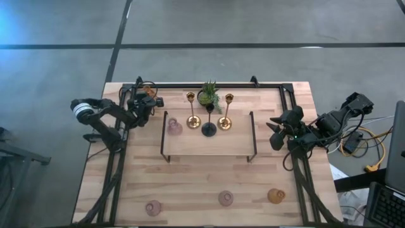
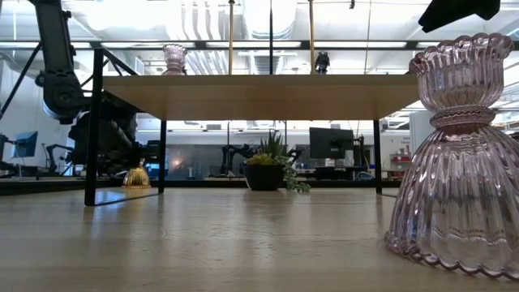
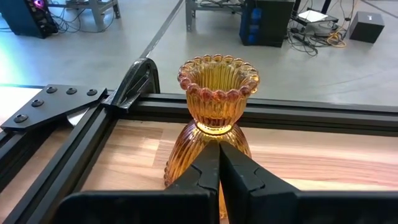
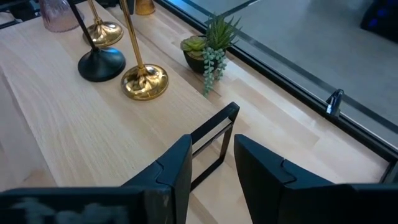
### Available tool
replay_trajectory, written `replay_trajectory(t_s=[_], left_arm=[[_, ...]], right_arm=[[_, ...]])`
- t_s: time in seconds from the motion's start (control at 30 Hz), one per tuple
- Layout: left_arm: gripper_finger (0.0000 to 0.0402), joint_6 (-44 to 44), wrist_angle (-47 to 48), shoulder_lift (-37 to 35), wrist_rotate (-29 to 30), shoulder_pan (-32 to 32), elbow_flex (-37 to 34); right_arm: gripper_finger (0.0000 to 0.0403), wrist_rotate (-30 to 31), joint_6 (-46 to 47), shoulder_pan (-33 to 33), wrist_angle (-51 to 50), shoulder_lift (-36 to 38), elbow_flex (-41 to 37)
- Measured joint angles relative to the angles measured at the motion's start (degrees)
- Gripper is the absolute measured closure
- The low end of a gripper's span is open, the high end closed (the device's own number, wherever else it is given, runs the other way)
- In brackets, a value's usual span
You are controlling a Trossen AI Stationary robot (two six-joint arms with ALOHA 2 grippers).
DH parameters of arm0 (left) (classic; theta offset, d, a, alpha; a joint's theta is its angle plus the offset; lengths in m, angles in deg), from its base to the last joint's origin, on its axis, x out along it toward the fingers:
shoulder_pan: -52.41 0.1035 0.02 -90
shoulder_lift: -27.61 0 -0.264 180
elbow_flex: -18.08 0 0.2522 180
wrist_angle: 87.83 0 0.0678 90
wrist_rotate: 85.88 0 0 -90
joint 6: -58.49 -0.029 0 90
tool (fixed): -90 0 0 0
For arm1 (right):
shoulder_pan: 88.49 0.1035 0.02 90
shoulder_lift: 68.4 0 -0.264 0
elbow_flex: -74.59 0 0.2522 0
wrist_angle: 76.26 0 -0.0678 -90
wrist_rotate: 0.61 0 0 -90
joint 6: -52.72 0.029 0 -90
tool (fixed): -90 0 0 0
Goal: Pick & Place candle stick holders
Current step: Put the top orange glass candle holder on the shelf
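An amber glass holder stands on its flared base at the table's far left corner, also seen in the low view. My left gripper is shut, its tips right in front of the holder's lower bell. On the raised shelf stand a pink glass holder, two tall gold holders and a tall black one. My right gripper is open and empty, raised just beyond the shelf's right end. My left gripper's shut fingertips stand level against the near side of the amber holder's ribbed lower bell, just under its waist. I cannot tell whether they touch it. The holder stands upright on the table.
A small potted plant stands behind the shelf. Two pink holders and an amber one stand near the table's near edge. A black frame rail runs along the far edge, close behind the amber holder.
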Motion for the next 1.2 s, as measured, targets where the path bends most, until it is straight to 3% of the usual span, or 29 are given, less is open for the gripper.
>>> replay_trajectory(t_s=[0.33, 0.5, 0.7, 1.07, 1.2], left_arm=[[0.0392, 0.00, 0.00, 0.00, -2.20, 0.02, 0.00], [0.0392, -0.11, 0.03, 0.00, -9.03, -0.02, -0.02], [0.0388, 0.88, 0.07, -0.02, -13.14, -1.47, -0.09], [0.0277, 4.39, 1.01, -0.15, -13.05, -7.85, 4.02], [0.0251, 4.32, 8.03, -0.25, -5.56, -12.23, 9.82]], right_arm=[[0.0278, 0.00, 0.06, 0.00, 0.00, 0.00, 0.00], [0.0285, 0.00, -0.33, 0.00, 0.00, 0.00, 0.00], [0.0291, -0.02, -1.14, -0.02, 0.00, 0.00, 0.00], [0.0276, -1.94, -4.48, -0.02, -0.19, 0.00, 0.00], [0.0271, -4.45, -4.57, -0.02, -0.57, 0.00, 0.01]])
